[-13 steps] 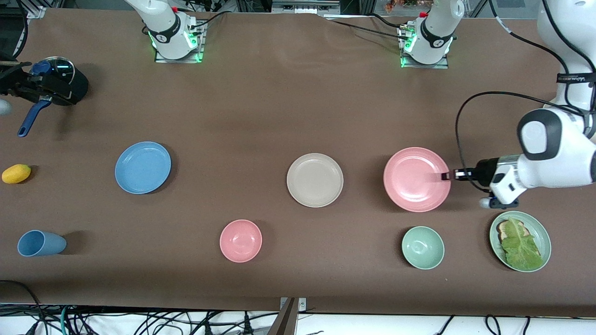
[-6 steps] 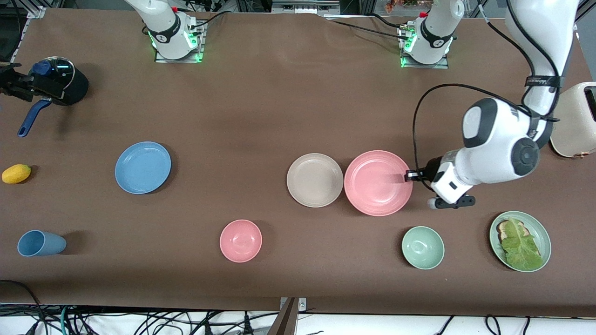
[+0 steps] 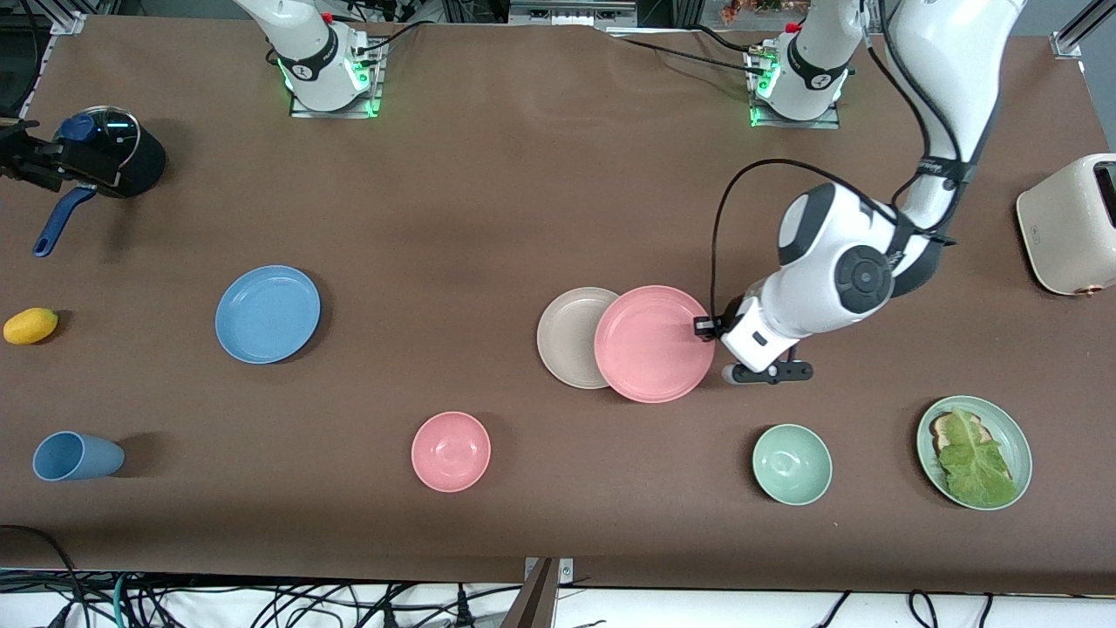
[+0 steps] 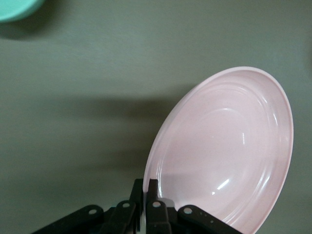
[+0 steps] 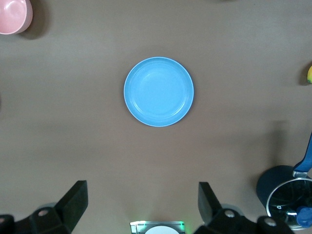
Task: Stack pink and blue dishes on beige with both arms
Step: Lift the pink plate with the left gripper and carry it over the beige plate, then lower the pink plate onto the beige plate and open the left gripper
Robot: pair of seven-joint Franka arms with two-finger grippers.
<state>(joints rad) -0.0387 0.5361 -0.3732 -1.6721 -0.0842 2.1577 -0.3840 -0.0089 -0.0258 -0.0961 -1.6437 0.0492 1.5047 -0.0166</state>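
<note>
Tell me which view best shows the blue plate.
The right wrist view: the blue plate is centred, whole and seen from straight above, between the open right gripper's fingers. The front view shows it whole but smaller. The left wrist view misses it.

You have the pink plate (image 3: 654, 344), pinched at its rim by the left pincer (image 3: 703, 328), overlapping the beige plate (image 3: 567, 337) at the side toward the left arm's end. The blue plate (image 3: 268, 314) lies on the tabletop (image 3: 488, 201) well apart toward the right arm's end, with the spread right pincer (image 5: 141, 207) high above it.
</note>
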